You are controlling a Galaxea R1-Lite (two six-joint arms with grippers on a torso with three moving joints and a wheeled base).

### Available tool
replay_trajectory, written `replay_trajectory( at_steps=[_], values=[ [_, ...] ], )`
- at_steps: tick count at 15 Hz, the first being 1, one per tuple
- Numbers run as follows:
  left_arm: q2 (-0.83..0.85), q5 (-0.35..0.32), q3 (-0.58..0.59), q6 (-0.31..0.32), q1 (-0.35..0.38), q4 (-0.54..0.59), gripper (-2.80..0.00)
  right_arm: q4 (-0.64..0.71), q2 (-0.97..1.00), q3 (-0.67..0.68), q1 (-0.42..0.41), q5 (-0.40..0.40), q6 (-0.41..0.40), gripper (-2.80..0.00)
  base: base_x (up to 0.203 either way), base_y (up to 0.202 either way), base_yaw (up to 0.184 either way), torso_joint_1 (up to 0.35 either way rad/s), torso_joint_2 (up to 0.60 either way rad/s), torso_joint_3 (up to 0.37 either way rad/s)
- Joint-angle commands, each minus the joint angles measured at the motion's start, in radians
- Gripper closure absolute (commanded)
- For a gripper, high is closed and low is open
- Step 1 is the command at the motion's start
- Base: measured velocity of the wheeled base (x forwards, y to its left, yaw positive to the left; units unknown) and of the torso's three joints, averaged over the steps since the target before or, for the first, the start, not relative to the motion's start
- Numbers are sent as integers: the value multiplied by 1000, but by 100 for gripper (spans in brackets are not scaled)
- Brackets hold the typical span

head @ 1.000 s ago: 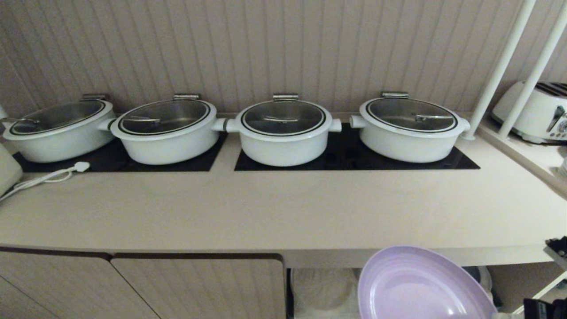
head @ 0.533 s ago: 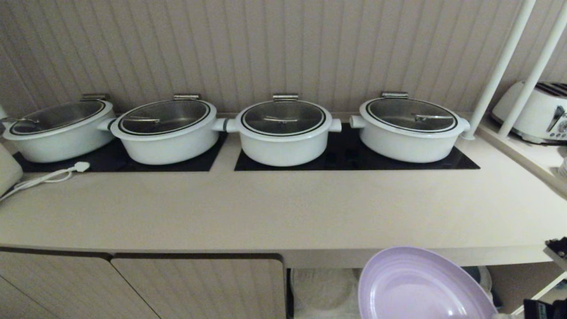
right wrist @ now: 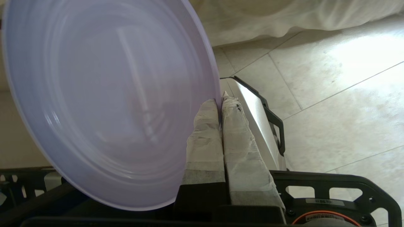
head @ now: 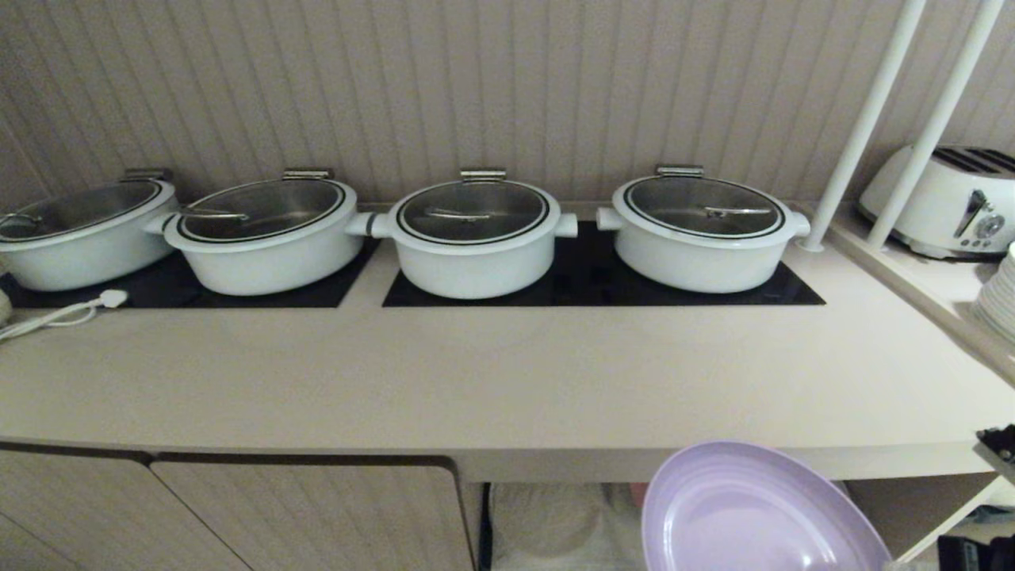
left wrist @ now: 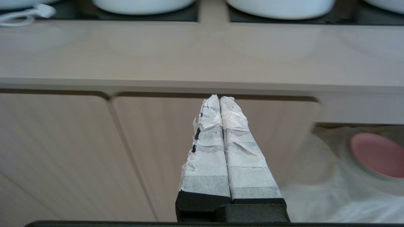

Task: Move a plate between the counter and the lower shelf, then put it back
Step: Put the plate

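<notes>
The lilac plate [head: 753, 515] hangs in front of the counter [head: 507, 381], below its front edge, at the lower right of the head view. My right gripper [right wrist: 220, 100] is shut on the plate [right wrist: 104, 101], its taped fingers pinching the rim. The lower shelf [head: 555, 523] opens under the counter just left of the plate, lined with white cloth [left wrist: 318, 189]. My left gripper [left wrist: 219, 98] is shut and empty, level in front of the cabinet doors [left wrist: 94, 151].
Several white lidded pots [head: 474, 238] stand on black cooktop panels [head: 595, 285] at the counter's back. A white cable and plug [head: 71, 311] lie far left. A toaster [head: 944, 202] and stacked white plates [head: 997, 297] occupy the right ledge. A pink plate [left wrist: 375, 154] sits on the shelf cloth.
The whole head view has shifted left by a small amount, so the camera moved right. The plate keeps its place in the picture, held in the right gripper.
</notes>
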Motion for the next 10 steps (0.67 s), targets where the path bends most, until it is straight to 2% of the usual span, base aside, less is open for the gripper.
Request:
replay_trajectory(
  at_steps=[1, 10],
  values=[
    [1, 0, 0, 0, 0, -1, 0, 2, 0, -1, 1, 0, 4, 0, 0, -199, 1, 2, 1, 1],
    [1, 0, 0, 0, 0, -1, 0, 3, 0, -1, 1, 0, 5, 0, 0, -194, 0, 2, 1, 2]
  ],
)
